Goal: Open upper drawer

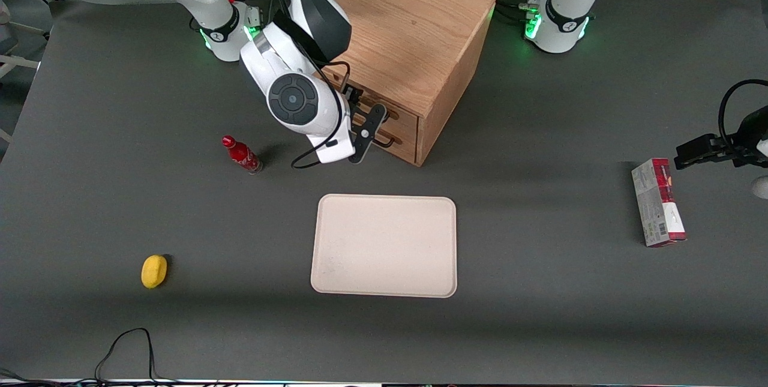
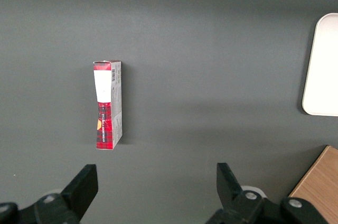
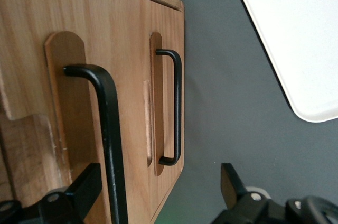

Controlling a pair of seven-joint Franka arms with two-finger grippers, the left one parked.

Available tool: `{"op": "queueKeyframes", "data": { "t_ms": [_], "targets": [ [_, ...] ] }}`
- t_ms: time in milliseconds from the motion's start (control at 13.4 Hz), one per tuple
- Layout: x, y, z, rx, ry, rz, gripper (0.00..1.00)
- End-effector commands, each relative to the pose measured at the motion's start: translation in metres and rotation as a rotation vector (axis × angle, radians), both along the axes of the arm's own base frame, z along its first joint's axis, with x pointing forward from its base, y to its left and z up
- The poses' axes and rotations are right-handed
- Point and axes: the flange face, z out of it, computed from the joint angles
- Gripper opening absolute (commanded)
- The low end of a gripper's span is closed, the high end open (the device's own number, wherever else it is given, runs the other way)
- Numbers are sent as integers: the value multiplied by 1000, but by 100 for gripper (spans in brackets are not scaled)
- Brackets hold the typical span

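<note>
Where the jaws are: in front of the cabinet [image 1: 414, 33], level with its top drawer, spread wide with nothing pinched yet.
Upper drawer [image 3: 127, 76]: topmost of the two in the cabinet front, which faces the working arm's end of the bench [image 1: 540, 315]; it looks shut, as far as the wrist view tells.
Handle [image 3: 108, 123]: the black bar of the upper drawer runs into the gap between the jaws, close to one finger [image 3: 79, 189] and well apart from the other.
Off-centre grip: since the bar sits near one finger, closing may push it sideways or catch it at the fingertips only, and the hold could slip once the pull starts.
Wrong pull line: the cabinet stands at an angle on the bench, so a pull not along the drawer's own run may jam the drawer in its slot.
Cabinet shift: if the drawer binds, the whole cabinet may slide or turn on the bench instead of opening.
Lower drawer [image 3: 168, 102]: its own handle [image 3: 178, 108] lies just below; a drop in height before closing could bring a finger against it.
Bottle [image 1: 242, 156]: stands near the arm on the bench; a long pull may swing the arm toward it and tip it.
Tray [image 1: 384, 246]: nearer the front camera than the cabinet, well apart, so little danger there.
</note>
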Motion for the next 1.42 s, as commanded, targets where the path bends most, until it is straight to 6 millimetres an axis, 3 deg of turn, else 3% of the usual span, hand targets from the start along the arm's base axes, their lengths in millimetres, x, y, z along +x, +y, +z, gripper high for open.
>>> {"op": "queueKeyframes", "data": {
  "t_ms": [0,672,1345],
  "targets": [
    [-7,3,-3,21,4,-10,100],
    [-2,-4,-20,8,-1,-13,100],
    [24,-30,-28,17,-18,-26,100]
  ]
}}
